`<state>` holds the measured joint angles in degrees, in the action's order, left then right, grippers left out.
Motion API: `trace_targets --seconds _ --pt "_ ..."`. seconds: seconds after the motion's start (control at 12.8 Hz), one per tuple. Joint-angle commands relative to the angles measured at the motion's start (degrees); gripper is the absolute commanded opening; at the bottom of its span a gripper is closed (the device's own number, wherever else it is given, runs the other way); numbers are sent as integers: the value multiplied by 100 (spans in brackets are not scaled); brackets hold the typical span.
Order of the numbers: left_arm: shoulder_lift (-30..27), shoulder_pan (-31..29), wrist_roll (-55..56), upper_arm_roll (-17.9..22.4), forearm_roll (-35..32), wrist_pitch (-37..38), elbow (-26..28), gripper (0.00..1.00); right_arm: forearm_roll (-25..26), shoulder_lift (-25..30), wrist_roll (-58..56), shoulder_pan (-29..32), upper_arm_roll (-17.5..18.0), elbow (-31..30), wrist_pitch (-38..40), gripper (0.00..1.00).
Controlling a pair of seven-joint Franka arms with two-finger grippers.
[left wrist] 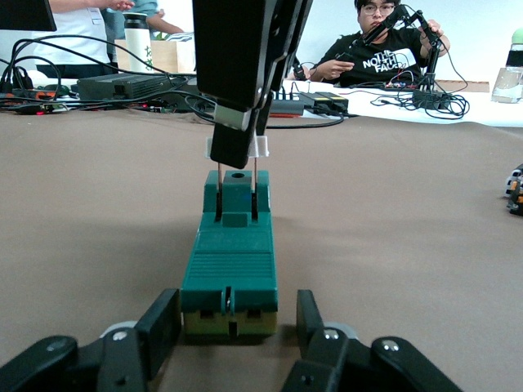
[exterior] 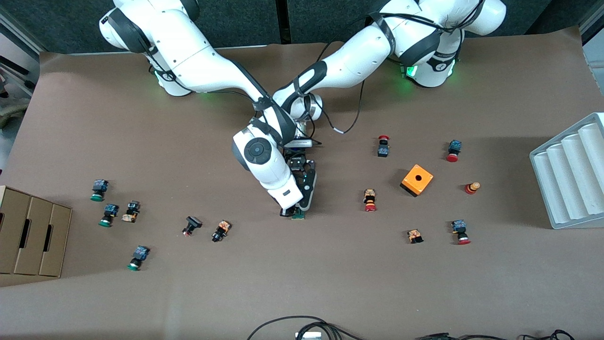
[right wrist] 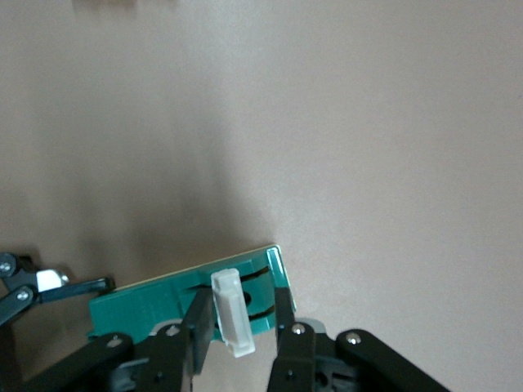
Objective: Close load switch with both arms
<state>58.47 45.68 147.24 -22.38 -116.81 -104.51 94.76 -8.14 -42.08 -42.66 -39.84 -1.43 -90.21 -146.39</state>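
The brown table (exterior: 330, 283) fills the front view, with the two white arms reaching from the top edge and crossing at upper centre. A grey ribbed tray (exterior: 571, 177) is seen at the right edge and a cardboard box (exterior: 28, 236) at the left edge. Right of centre an orange box (exterior: 417, 180) with a hole is placed among scattered push buttons. The green load switch (left wrist: 229, 265) lies just below the frame's centre in the front view, under both grippers. In the left wrist view the left gripper (left wrist: 230, 327) is clenched on the switch's near end, low in the frame. The right gripper (right wrist: 237, 322) is part open around the white sliding piece (right wrist: 231, 322), held upright above the switch's other end.
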Motion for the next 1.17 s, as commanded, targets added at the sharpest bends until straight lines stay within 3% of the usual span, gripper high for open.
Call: trace_targets --seconds 0.0,1.09 --pt "191 81 121 58 -70 62 -177 64 -21 -133 20 29 -6 161 -224 37" --pt "191 81 112 58 -70 62 -177 64 5 -388 3 38 -6 416 -294 37"
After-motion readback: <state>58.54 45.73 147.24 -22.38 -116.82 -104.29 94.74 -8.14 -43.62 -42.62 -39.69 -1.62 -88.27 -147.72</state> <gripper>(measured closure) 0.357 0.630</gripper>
